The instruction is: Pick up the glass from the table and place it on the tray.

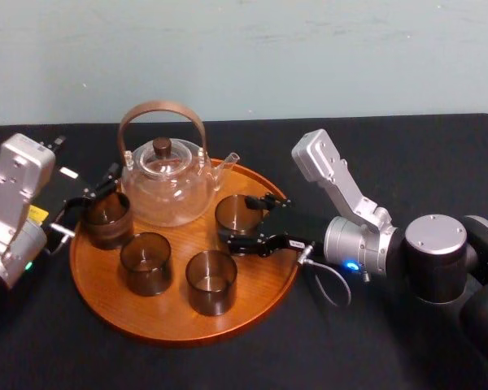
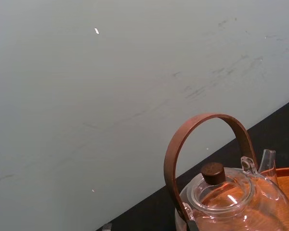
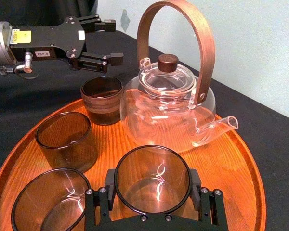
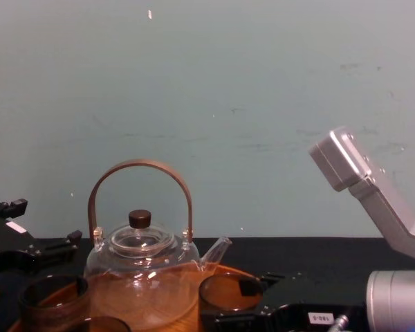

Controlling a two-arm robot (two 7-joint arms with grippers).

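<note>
Right gripper (image 1: 237, 221) clenched on the glass (image 1: 236, 210), which stands on the tray (image 1: 264, 280).

Head view: your left gripper (image 1: 98, 188) hangs spread, well apart. Left wrist view: the teapot (image 2: 231, 202) sits close ahead. Right wrist view: a neighbouring glass (image 3: 43, 207) stands just beside one finger (image 3: 97, 207); opening wide could knock it. Chest view: the teapot's spout (image 4: 218, 247) lies just beyond the right gripper; pushing forward could strike it.

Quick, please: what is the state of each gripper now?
Left gripper: open, empty, beside the leftmost glass.
Right gripper: closed on the rightmost glass, on the tray.
</note>
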